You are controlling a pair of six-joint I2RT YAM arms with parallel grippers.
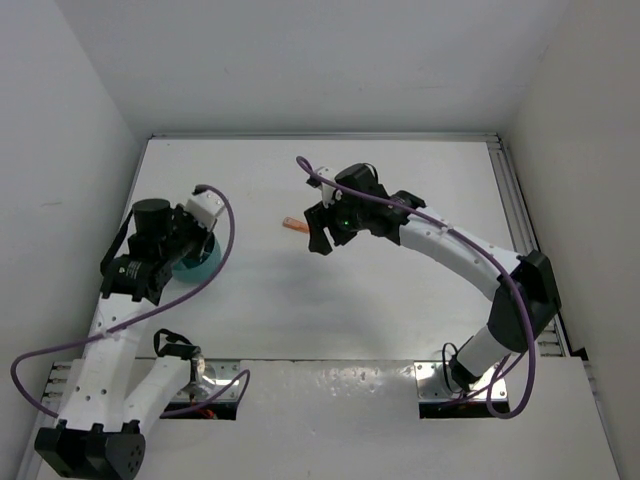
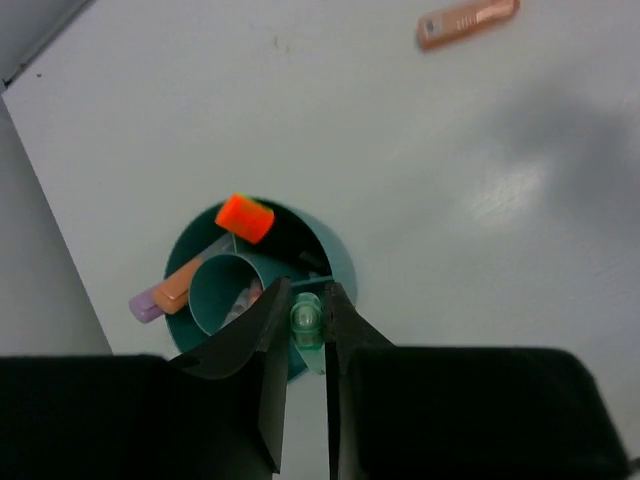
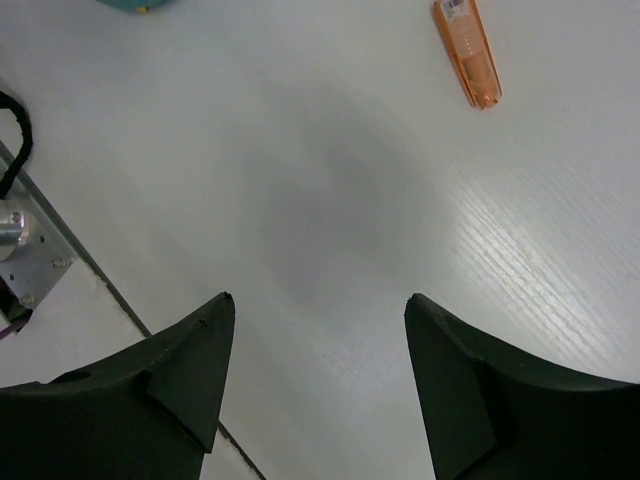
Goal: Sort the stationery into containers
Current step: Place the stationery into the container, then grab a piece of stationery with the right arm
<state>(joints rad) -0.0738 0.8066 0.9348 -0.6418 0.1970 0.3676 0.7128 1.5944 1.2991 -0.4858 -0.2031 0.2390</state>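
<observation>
Although the orange pen carries a small dark printed label near one end, the writing is too small to read, and no other brand or lettering can be made out. This one orange pen lies flat and alone on the white table, near the middle, at about ten o'clock from the right gripper in the overhead view and apart from it. The right gripper's jaws are spread wide with nothing between them, and they hang above bare table.

There is one teal bowl, at about nine o'clock on the table, directly under the left gripper. The left gripper's jaws are pressed onto a mint-green pen, pinching it over the bowl's near rim.

At least three more pieces can be counted in the bowl. One black marker with an orange cap stands at twelve o'clock. One orange pen and one purple pen lean out over the rim at nine o'clock. A round inner compartment holds something pale that is too unclear to name.
</observation>
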